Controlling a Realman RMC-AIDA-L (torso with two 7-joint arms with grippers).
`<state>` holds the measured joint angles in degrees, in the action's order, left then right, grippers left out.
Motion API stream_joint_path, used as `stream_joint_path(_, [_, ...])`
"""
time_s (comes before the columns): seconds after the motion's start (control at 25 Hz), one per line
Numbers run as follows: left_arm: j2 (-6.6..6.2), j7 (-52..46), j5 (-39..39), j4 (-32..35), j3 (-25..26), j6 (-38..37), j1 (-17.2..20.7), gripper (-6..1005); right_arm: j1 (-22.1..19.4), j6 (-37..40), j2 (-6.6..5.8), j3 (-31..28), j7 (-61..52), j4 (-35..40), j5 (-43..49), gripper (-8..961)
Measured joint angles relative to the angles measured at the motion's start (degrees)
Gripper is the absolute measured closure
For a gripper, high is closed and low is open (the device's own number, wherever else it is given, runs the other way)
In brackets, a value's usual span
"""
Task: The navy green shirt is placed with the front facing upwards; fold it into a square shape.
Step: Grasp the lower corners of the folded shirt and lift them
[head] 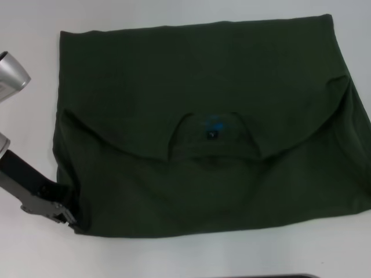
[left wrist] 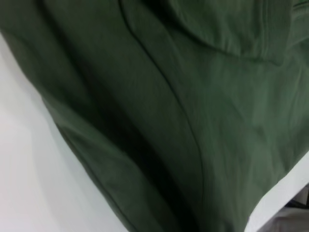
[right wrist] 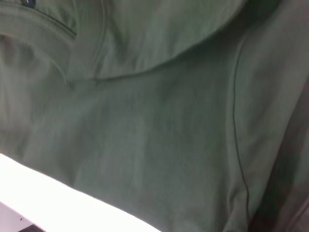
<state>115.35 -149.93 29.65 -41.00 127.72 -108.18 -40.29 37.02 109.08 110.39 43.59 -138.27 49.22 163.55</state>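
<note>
The large dark olive-green cotton shirt (head: 203, 104) is spread flat on the white bench (head: 174, 255), filling most of the head view. It is seen already folded once: an upper layer has been laid down over the lower part, and its curved edge runs across the middle of the garment from the left side to the right. At the centre of that curve the round collar opening (head: 211, 136) is shown, with a small teal-and-black label (head: 212, 128) inside it. No lettering is visible on the exposed cloth. The shirt's right edge is cut off by the edge of the head view.

The left pincer (head: 62, 213) is placed at the near-left corner of the shirt, low against the bench, with its metal tip touching the dark fabric at that corner. Whether its fingers are closed on the cloth or merely resting against it cannot be told. A silver segment of the left arm (head: 11, 78) is seen higher at the left edge.

The right pincer is not seen in any view. Mostly green fabric, seams and a strip of white bench are shown by the two wrist cameras.
</note>
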Motion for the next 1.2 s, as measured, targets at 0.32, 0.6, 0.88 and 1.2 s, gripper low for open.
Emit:
stream_joint_path(0.32, [0.40,1.25,0.00,-0.99,0.48,-1.98,0.74,967,0.03,2.47,1.02,-0.82,2.23,0.15,-0.30,918])
stream_joint_path(0.6, [-1.28,5.40,5.07,-5.22,9.58,-5.77,-1.01,968,1.92,3.89,-2.54,-5.18,3.57,2.60,-14.62,918])
stream_joint_path(0.88, [-4.63,2.81,5.83,-4.87,15.13,1.83,-4.40,966,4.45,-5.40,-6.01,-11.57,1.32,2.35,-21.15,918])
stream_joint_path(1.2, [-3.61,3.37,5.13,-3.81,13.85,4.92,-2.41,964,4.64,-6.77,-5.05,-7.63,0.98,-2.88,-21.50,918])
